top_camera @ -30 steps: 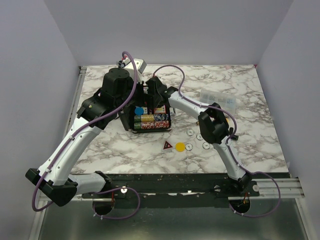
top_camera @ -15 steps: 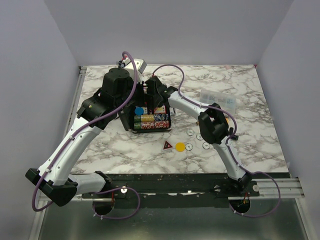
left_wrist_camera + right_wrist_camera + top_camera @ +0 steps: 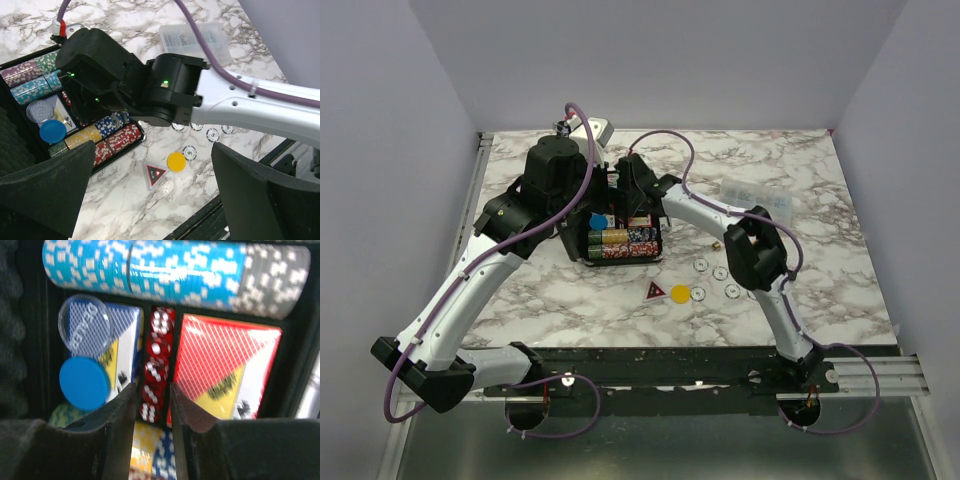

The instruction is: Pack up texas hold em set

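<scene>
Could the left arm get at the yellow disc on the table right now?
Probably yes. The left gripper is open and faces the yellow disc, which lies bare on the marble table; the right arm sits farther back, not over it.

Soft, even light from overhead falls on the marble table, and the shadows under my arms are faint. My right wrist view is blurred throughout, with my right fingers dark and unfocused. My left fingers loom black and soft-edged.
</scene>
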`<state>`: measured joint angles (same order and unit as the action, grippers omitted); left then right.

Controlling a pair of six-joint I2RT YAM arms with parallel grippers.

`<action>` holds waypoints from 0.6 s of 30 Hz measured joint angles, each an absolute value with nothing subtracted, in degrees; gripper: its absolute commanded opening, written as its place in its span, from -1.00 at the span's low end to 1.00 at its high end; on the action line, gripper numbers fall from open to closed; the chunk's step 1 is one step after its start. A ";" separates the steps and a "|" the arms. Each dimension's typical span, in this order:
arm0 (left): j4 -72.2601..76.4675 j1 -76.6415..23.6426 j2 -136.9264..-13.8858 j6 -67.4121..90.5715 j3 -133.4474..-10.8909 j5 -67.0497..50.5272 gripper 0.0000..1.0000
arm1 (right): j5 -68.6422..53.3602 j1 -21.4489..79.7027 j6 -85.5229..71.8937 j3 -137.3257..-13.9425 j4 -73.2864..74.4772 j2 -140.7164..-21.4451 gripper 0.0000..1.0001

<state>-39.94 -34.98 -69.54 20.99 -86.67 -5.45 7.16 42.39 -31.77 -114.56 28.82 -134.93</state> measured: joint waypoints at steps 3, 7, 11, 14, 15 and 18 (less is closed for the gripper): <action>-39.94 -34.98 -69.54 20.99 -86.67 -5.67 0.98 | 6.55 42.06 -32.01 -108.71 28.34 -129.49 -0.18; -39.92 -34.98 -69.54 20.99 -86.67 -6.17 0.97 | 7.03 41.10 -32.05 -100.01 26.76 -119.09 0.02; -39.90 -34.98 -69.54 21.02 -86.67 -6.81 0.98 | 8.73 40.40 -31.92 -90.67 24.60 -106.96 0.32; -39.88 -34.98 -69.54 21.02 -86.67 -7.20 0.97 | 10.07 39.99 -31.92 -83.46 23.59 -99.83 0.74; -39.88 -34.98 -69.54 21.02 -86.67 -7.31 0.97 | 10.07 39.99 -31.81 -80.73 23.53 -97.86 0.86; -39.90 -34.98 -69.54 21.04 -86.67 -7.60 0.97 | 9.54 40.21 -31.05 -72.73 23.42 -94.21 1.00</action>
<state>-39.90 -34.98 -69.54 21.04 -86.67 -7.60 9.54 40.21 -31.05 -72.73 23.42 -94.21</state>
